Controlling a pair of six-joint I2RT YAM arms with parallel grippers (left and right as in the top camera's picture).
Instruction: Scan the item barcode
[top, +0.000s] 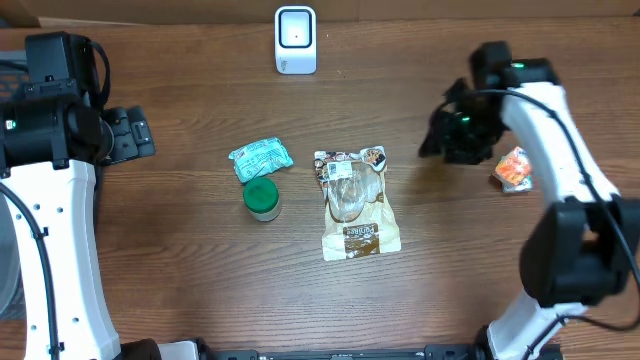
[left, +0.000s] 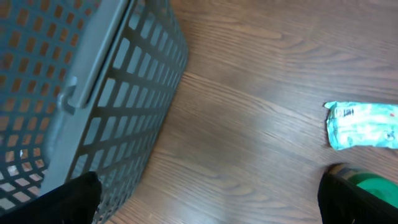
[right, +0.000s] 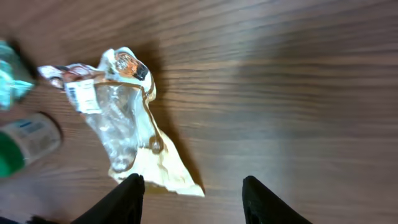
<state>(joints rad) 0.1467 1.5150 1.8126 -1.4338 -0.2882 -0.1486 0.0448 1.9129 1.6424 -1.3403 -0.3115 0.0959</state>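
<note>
A white boxy barcode scanner (top: 295, 40) stands at the far edge of the brown wooden desk (top: 200, 290), about midway across. Nearer, in the middle of the desk, lies a clear-and-tan plastic pouch with a printed top strip (top: 355, 200), flat and lengthwise from far to near. Just left of it sit a crumpled teal foil packet (top: 260, 157) and, on the packet's near side and touching or almost touching it, a small white bottle with a green cap (top: 262, 198). A small orange-and-white packet (top: 514, 168) lies well to the right, beside the right arm.

The right jaws hang over bare wood between the pouch and the orange packet. In the right wrist view both black fingers (right: 127, 199) stand parted, with desk and the pouch's near corner showing between them and the rest of the pouch off to the left, untouched.

The left jaws are spread wide and hold nothing, at the left side of the desk. Their black fingers (left: 68, 199) frame bare wood, with a grey slotted plastic basket (left: 93, 93) close beside them and the teal packet further right.
</note>
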